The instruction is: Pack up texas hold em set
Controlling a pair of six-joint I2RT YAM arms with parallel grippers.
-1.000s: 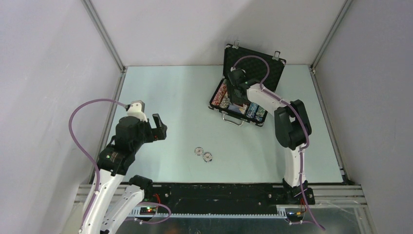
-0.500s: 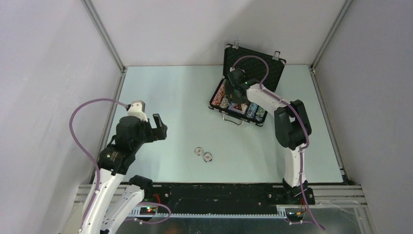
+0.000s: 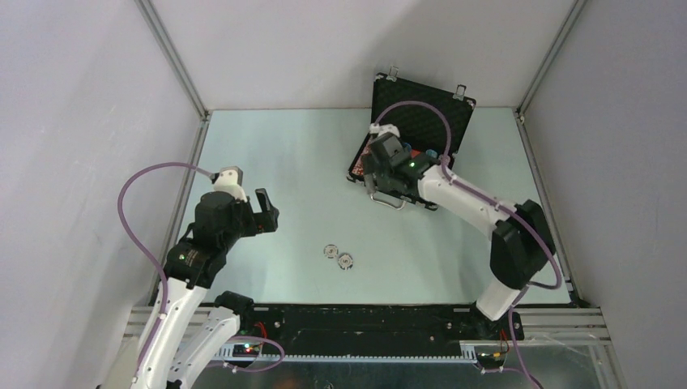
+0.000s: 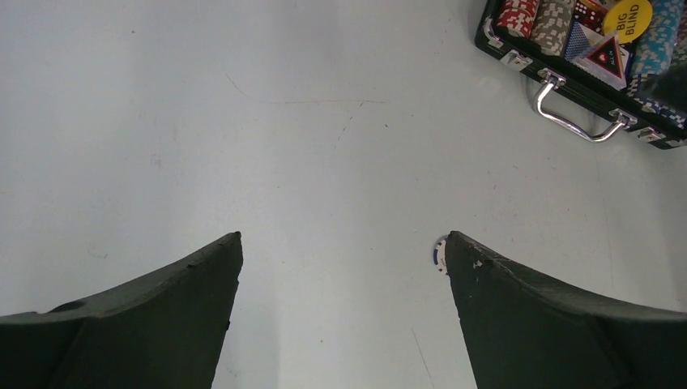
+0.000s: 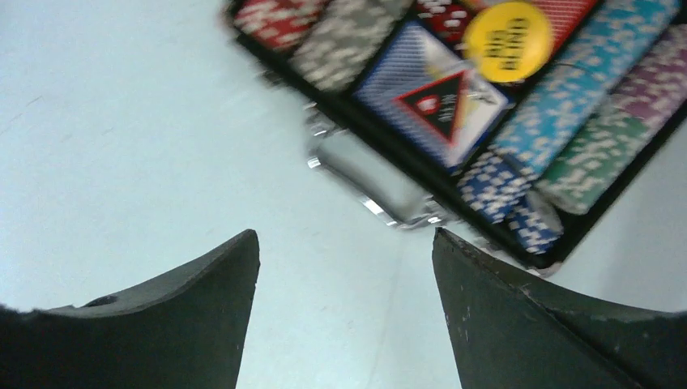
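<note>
Here the black briefcase (image 3: 456, 109) lies open at the far side of the table (image 3: 283, 162), with its lid up. The right gripper (image 5: 344, 239) hangs just over the silver handle (image 5: 369, 174), fingers apart and holding nothing. The left gripper (image 4: 344, 239) is spread and empty too. Two loose poker chips (image 3: 330, 251) lie near it, and one seems to peek beside its finger.

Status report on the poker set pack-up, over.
Left hand open, empty. Right hand open, near case handle. Case open, two chips loose on table. Nothing in the way.
</note>
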